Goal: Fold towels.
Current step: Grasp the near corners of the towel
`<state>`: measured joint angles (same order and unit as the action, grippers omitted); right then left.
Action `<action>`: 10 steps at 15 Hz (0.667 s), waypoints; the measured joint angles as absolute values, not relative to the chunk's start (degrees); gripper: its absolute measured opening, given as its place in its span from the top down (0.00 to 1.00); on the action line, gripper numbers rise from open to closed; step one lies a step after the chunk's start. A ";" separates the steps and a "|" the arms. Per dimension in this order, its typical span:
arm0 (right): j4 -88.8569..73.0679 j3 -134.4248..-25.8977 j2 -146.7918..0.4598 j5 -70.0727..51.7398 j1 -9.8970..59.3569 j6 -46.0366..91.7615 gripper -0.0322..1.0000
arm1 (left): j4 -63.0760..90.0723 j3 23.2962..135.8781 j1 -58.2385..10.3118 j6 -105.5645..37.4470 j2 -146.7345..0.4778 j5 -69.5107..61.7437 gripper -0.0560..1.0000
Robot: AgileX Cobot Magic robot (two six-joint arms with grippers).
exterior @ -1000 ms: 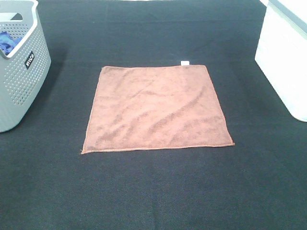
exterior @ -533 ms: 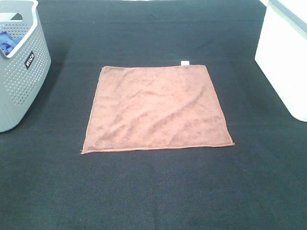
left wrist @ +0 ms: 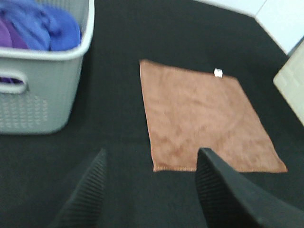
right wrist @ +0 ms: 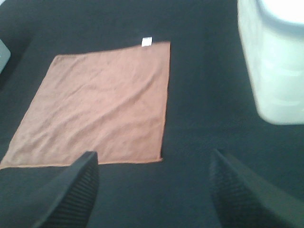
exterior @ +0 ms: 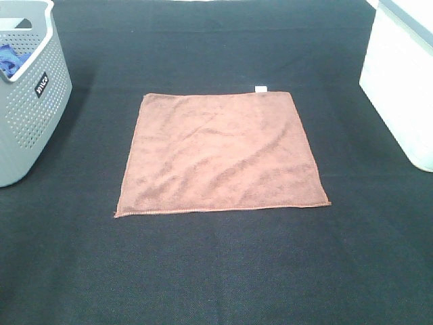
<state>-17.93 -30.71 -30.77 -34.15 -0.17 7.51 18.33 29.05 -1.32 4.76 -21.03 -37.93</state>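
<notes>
A square reddish-brown towel (exterior: 220, 153) lies flat and spread out on the black table, with a small white tag (exterior: 260, 89) at its far edge. It also shows in the left wrist view (left wrist: 199, 118) and in the right wrist view (right wrist: 97, 107). Neither arm shows in the exterior high view. My left gripper (left wrist: 151, 164) is open and empty, held above the table short of the towel's near left corner. My right gripper (right wrist: 153, 164) is open and empty, held above the table near the towel's near right corner.
A grey perforated basket (exterior: 27, 101) stands at the left and holds blue and purple cloths (left wrist: 38, 23). A white bin (exterior: 402, 74) stands at the right edge. The black table cloth (exterior: 216, 271) surrounds the towel.
</notes>
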 joint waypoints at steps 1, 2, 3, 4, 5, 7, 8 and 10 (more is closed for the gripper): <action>-19.94 -30.71 -35.12 -32.54 -0.17 7.51 0.36 | 19.37 29.05 -1.32 4.76 -26.36 -37.53 0.43; -21.26 -30.71 -39.99 -31.23 -0.17 7.56 0.36 | 20.05 29.05 -1.32 4.76 -31.57 -36.50 0.43; -21.60 -30.71 -44.81 -29.91 -0.17 7.91 0.36 | 21.26 28.99 -1.32 4.47 -37.53 -35.12 0.43; -21.77 -30.71 -49.33 -28.53 -0.17 8.02 0.36 | 23.43 28.99 -1.32 2.86 -42.86 -33.80 0.43; -22.00 -30.94 -56.84 -26.93 -0.17 8.19 0.36 | 28.02 29.11 -1.32 -2.86 -51.22 -31.51 0.43; -23.03 -32.95 -67.04 -26.64 -0.17 8.37 0.36 | 35.24 30.42 -1.32 -11.86 -62.05 -29.85 0.43; -23.72 -34.95 -71.16 -26.64 -0.17 8.42 0.36 | 39.30 31.46 -1.32 -16.16 -67.72 -29.28 0.43; -24.06 -37.07 -75.17 -26.59 -0.17 9.00 0.36 | 44.18 32.95 -1.32 -20.57 -72.99 -28.76 0.43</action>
<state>-24.06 -37.07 -75.17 -26.59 -0.17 9.00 44.18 32.95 -1.32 -20.57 -72.99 -28.76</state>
